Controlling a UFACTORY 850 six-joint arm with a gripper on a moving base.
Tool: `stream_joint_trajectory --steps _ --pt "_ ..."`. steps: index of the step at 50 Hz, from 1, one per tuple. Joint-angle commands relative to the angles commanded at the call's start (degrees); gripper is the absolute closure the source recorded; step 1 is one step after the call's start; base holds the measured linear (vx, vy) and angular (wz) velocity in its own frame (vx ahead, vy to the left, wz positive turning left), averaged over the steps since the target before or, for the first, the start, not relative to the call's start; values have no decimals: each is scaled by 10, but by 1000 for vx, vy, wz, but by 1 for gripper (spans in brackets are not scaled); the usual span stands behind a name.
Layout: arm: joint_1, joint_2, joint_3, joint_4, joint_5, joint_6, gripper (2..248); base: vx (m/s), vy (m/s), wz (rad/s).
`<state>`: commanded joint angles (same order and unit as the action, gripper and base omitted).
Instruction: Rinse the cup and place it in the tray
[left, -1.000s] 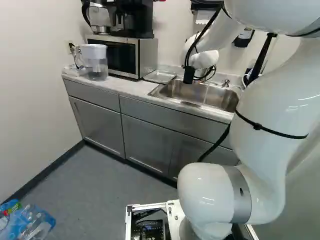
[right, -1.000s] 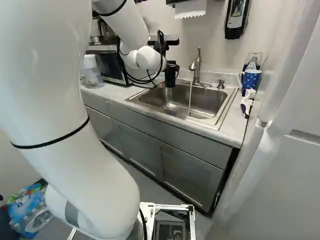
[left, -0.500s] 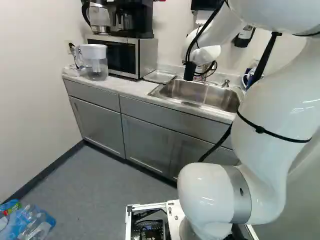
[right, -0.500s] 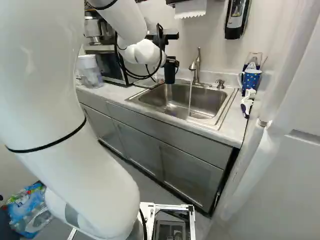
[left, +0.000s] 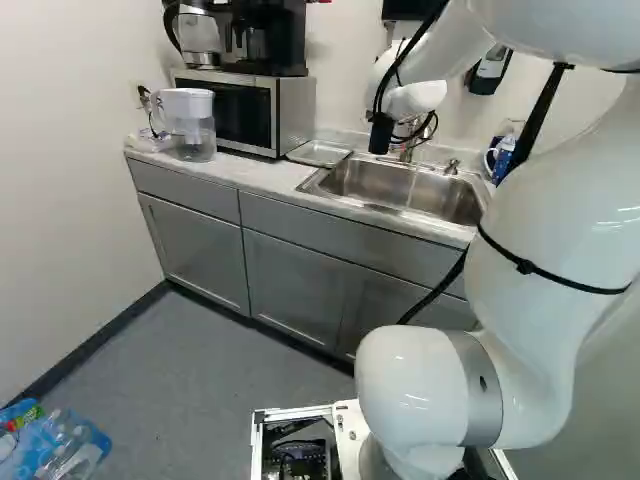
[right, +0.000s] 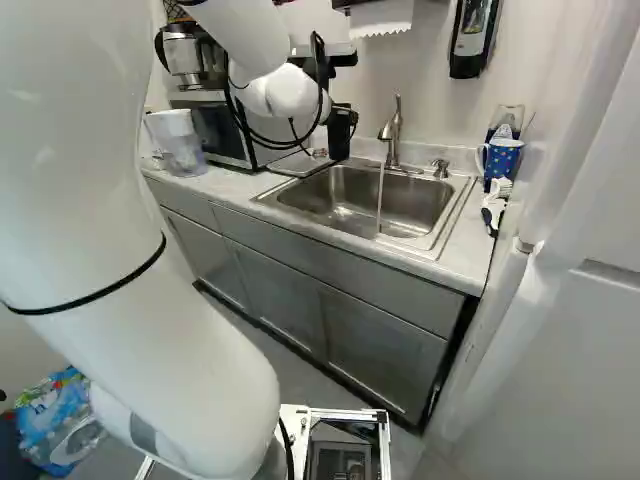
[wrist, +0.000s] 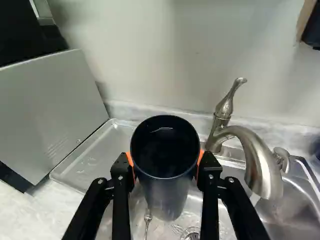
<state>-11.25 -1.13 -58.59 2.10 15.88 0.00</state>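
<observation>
Holding the cup (wrist: 165, 167) in the hand (right: 341, 116), both orange pads (wrist: 130, 160) pressed to its sides, so grasp is closed on it. Cup is dark, mouth up, over the tray-side end of the sink (right: 415, 202). Pale glint inside; can't tell if it has water in it.

Wrist view, 12 = straight ahead of the hand, clock centred on the cup:
- Tray (wrist: 92, 162): 9 to 10 o'clock, flat metal, lying on the surface (left: 240, 171) between microwave (left: 228, 110) and sink. Cup isn't in it.
- Faucet (wrist: 257, 165): body at 2, spout swinging round to 4.
- Drain (wrist: 191, 234): 5, down in the basin.
- Wall (wrist: 150, 65): 12.

Water stream (right: 380, 200) drops from the spout into the basin, apart from the cup in the right base view.

Right base view, clock centred on the sink, 12 = wall: blue mug with dots (right: 503, 158) at 2, on the surface; pitcher (right: 176, 142) at 10, near the microwave. Coffee maker (left: 262, 38) on top of the microwave. Bottle pack (left: 62, 445) on the floor, 7 to 8 o'clock from the sink.
</observation>
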Motion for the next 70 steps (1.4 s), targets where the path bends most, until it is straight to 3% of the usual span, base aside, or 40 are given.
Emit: stream_joint_trajectory --steps 8,15,70 --pt "0 0 0 0 0 1 125 0 0 0" --pt "0 0 0 0 0 28 125 0 0 0" --pt "0 0 0 0 0 356 125 0 0 0"
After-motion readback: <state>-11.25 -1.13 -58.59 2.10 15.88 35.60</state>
